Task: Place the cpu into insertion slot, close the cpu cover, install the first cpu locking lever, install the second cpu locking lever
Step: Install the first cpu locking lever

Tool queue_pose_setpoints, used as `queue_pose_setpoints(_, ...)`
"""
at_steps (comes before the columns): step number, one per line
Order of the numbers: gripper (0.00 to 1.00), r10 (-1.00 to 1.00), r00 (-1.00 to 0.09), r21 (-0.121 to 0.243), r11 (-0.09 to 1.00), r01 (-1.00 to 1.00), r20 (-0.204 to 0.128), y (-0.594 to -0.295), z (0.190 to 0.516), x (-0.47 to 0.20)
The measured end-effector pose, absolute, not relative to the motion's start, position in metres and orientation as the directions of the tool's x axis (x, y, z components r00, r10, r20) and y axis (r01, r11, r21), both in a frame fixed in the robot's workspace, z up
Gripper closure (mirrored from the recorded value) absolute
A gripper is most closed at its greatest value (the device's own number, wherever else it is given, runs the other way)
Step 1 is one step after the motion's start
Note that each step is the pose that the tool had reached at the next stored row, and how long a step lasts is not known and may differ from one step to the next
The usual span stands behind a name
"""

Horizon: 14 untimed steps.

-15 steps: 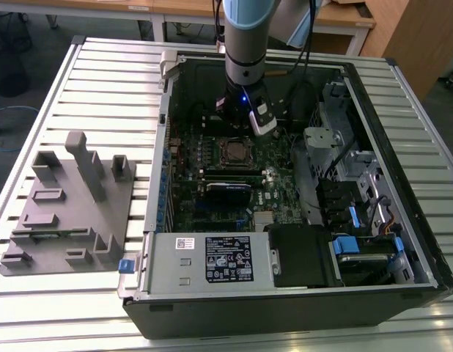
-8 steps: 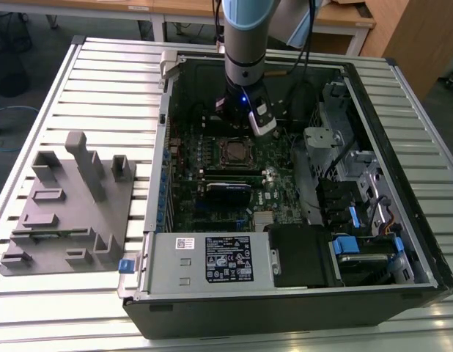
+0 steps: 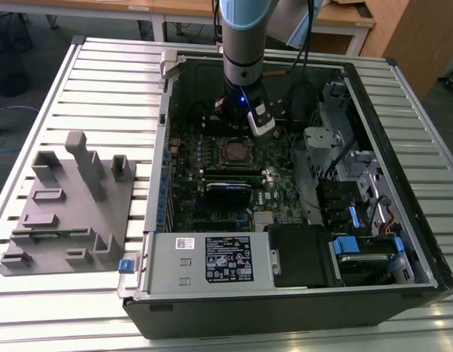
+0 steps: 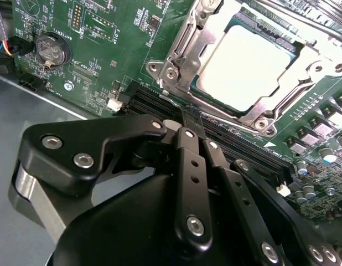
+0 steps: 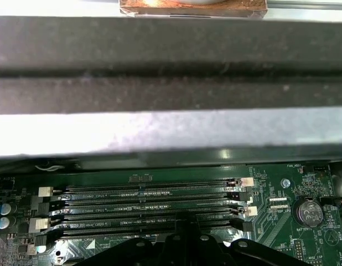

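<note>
Claw point(image 4: 191, 119), pressed together, over the memory slots point(image 4: 151, 105). Just beyond its tip, the chip point(image 4: 254, 64) sits framed by its cover point(image 4: 193, 41).

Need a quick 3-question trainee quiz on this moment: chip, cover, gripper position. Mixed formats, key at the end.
1. True or false: the chip lies framed by the metal cover, which is down over it.
2. The gripper is nearest: A) the cover's edge beside the memory slots; B) the coin battery; C) the power supply.
3. Fill in: the grey fixture stands on the exterior view's ___ of the computer case.
Key: 1 true; 2 A; 3 left.
</note>
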State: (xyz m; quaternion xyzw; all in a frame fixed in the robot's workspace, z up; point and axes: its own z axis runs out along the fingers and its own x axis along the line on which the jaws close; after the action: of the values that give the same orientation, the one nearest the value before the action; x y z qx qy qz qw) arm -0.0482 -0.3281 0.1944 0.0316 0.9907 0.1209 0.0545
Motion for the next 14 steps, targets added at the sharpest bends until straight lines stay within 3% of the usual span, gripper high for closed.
queue_pose_setpoints(14, 0.90, 0.076, -0.991, 0.243, 0.969, 0.047, -0.111, -0.3296, 0.1960, -0.0484)
